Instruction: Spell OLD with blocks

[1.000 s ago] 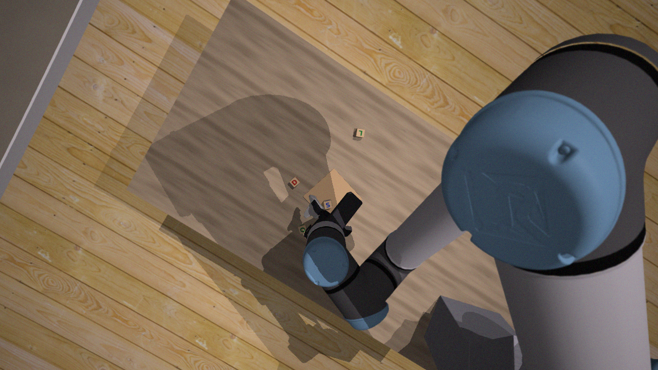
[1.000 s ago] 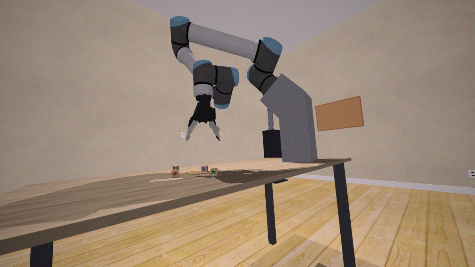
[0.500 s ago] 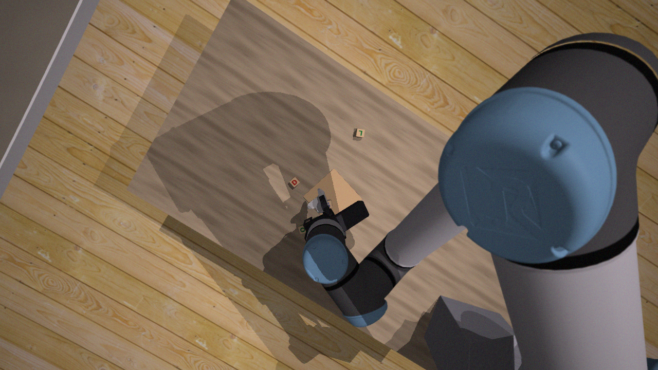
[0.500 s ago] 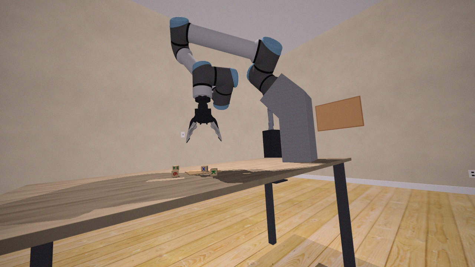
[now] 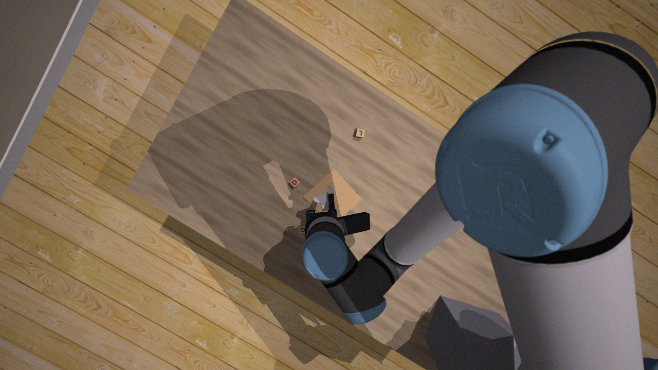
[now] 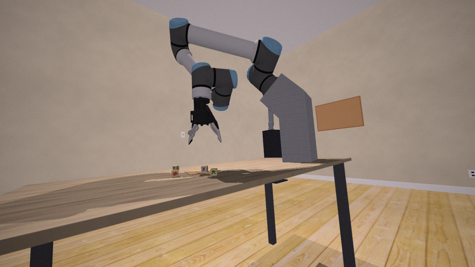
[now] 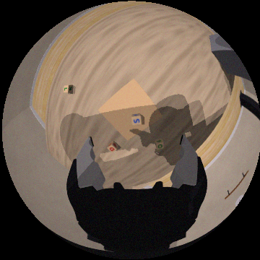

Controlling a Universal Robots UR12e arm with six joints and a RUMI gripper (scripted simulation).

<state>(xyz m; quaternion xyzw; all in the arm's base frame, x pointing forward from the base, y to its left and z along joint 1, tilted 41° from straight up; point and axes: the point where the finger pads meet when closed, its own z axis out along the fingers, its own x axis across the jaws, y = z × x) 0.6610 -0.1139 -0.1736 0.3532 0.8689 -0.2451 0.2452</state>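
Note:
My gripper is open and empty, high above the mat. The blue S block is on the mat and hidden by the gripper in the top view. The red D block lies off the mat, beyond one edge. The green O block is off the mat in the arm's shadow, close beside the gripper in the top view. The green L block sits farther off the mat.
The wooden table carries the blocks and mat. The grey robot pedestal stands at one end of it. The arm's shadow darkens part of the table and mat.

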